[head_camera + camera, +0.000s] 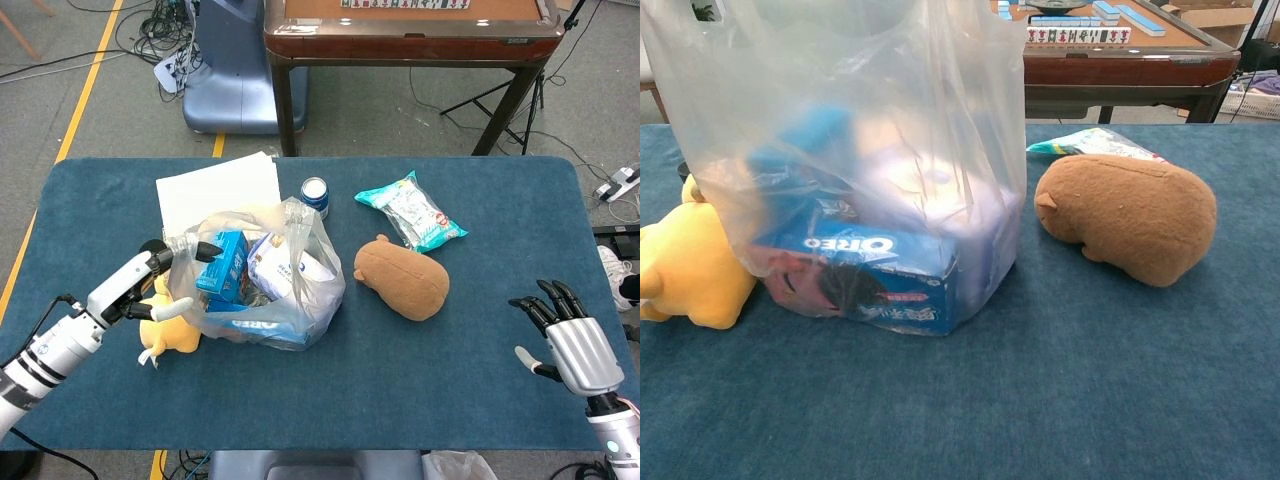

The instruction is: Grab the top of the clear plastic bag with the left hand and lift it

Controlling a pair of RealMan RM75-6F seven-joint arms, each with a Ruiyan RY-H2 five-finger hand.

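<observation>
The left hand [165, 268] reaches the bag [262, 278] rim, grip unclear behind plastic, while the right hand [567, 340] hovers open, wrist cut off.

Brown plush [401, 277] lying mid-bench, teal snack packet [411, 211] behind it, small can [315, 194] and white paper [219, 190] toward the far edge, yellow plush [685, 270] left.

Standing upright on blue table cloth [1060, 400]: clear plastic bag [850, 120] holding Oreo box [855, 270]; touching yellow plush [685, 270] on one side, brown plush [1130, 215] lying near the other.
</observation>
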